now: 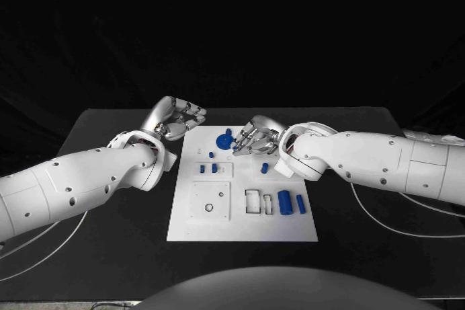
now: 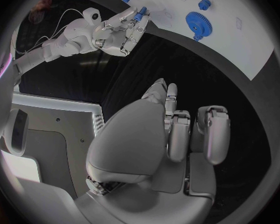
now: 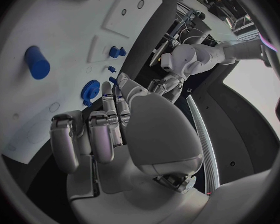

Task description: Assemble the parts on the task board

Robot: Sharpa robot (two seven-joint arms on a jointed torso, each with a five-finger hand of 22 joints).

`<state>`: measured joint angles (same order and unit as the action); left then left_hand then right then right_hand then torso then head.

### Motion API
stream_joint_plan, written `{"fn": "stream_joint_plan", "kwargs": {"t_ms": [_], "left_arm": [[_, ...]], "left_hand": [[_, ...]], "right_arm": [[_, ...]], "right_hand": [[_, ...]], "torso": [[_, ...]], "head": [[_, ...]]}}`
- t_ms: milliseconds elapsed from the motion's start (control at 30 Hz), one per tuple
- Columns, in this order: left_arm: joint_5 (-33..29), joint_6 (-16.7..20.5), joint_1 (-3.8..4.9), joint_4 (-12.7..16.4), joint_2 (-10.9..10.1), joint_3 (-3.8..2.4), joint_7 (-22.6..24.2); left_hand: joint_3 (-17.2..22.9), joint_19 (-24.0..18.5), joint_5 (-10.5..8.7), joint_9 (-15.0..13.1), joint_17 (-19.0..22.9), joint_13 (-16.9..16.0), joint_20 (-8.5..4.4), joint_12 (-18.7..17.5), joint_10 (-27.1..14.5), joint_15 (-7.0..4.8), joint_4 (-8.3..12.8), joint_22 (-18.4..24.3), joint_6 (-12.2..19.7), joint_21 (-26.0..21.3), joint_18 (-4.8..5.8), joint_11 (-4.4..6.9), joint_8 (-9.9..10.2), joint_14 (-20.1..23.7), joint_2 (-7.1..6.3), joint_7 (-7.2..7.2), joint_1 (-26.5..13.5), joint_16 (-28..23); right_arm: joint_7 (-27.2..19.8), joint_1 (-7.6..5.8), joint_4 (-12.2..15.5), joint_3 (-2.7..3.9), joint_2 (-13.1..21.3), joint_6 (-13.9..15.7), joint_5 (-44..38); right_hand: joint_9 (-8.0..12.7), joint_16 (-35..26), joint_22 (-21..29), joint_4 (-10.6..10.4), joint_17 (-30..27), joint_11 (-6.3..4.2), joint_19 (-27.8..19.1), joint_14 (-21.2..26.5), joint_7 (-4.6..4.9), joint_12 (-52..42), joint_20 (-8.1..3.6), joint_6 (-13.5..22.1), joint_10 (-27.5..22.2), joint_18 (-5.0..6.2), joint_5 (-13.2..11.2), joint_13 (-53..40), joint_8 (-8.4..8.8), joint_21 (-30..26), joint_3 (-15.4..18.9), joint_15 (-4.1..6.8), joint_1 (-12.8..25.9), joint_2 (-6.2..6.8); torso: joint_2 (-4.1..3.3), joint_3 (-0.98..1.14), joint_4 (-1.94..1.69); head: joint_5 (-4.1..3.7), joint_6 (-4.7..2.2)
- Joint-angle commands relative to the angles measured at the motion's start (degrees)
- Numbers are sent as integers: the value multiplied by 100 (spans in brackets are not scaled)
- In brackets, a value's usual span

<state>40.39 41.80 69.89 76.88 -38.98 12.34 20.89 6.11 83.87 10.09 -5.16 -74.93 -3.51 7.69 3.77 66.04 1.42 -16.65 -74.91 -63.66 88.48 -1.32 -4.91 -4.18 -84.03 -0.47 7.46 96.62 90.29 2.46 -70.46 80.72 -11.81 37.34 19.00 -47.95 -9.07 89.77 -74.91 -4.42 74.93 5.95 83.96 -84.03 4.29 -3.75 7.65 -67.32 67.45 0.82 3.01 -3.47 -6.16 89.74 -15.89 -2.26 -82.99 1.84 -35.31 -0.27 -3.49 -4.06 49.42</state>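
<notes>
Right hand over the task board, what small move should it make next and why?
Probably move the right hand a little toward the empty slot in the small plate with the blue pieces. The hand hangs just beside the gear with its fingers curled, and I cannot tell whether it holds a part. The left hand is off the board, fingers curled.

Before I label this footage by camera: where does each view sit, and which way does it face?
Head view: on the robot's head, looking down at the task board; both white arms enter, left hand and right hand at the board's far end.
Left wrist view: behind the left hand, facing the board's edge and the right hand.
Right wrist view: behind the right hand, looking onto the board.
All three share the blue gear.
</notes>
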Motion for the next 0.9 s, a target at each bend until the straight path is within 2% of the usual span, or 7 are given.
{"fn": "stream_joint_plan", "kwargs": {"t_ms": [33, 233, 433, 900], "left_arm": [[25, -85, 7, 9, 9, -5, 20], [25, -88, 7, -3, 9, -5, 19], [31, -98, 6, -22, 19, -4, 24], [103, -108, 2, -76, 43, -2, 32]], "left_hand": [[34, 510, -17, -9, -1507, 1, -40, -16, 40, -26, -10, -1463, -35, 16, 96, 12, -5, -597, 16, -5, 15, -29], [34, 510, -17, -9, -1507, 1, -40, -16, 40, -26, -10, -1463, -35, 16, 96, 12, -5, -597, 16, -5, 15, -29], [34, 510, -17, -9, -1507, 1, -40, -16, 40, -26, -10, -1463, -35, 16, 96, 12, -5, -597, 16, -5, 15, -29], [39, 508, -18, -9, -1507, 2, -41, -17, 40, -26, -10, -1462, -34, 14, 95, 12, -3, -597, 15, -4, 16, -29]], "right_arm": [[-128, 22, 77, -1, 46, -266, 1115], [-88, 92, 276, -3, 162, -337, 1987], [-7, 172, 448, -7, 220, -284, 2336], [45, 220, 635, -17, 108, 7, 2359]], "right_hand": [[-437, 23, -1509, -5, 1507, 10, 604, -597, -57, 35, 56, -27, -46, -82, 14, 7, -10, 26, 3, -33, 6, -56], [-454, 23, -1509, -9, 1507, -1, 604, -597, -63, 30, 59, -25, -53, -82, 14, 5, -13, 26, 16, -26, 15, -54], [-468, 23, -1509, -14, 1507, -10, 604, -597, -70, 25, 59, -25, -52, -82, 15, 3, -16, 26, 24, -19, 21, -56], [-491, 23, -1509, -25, 1507, -17, 604, -597, -81, 20, 59, -18, -50, -82, 15, 1, -18, 26, 42, -8, 36, -61]], "torso": [[2, -1, -2], [10, -3, 7], [10, 2, 8], [-5, -3, -7]], "head": [[11, 7], [34, 25], [41, 21], [-6, -17]]}}
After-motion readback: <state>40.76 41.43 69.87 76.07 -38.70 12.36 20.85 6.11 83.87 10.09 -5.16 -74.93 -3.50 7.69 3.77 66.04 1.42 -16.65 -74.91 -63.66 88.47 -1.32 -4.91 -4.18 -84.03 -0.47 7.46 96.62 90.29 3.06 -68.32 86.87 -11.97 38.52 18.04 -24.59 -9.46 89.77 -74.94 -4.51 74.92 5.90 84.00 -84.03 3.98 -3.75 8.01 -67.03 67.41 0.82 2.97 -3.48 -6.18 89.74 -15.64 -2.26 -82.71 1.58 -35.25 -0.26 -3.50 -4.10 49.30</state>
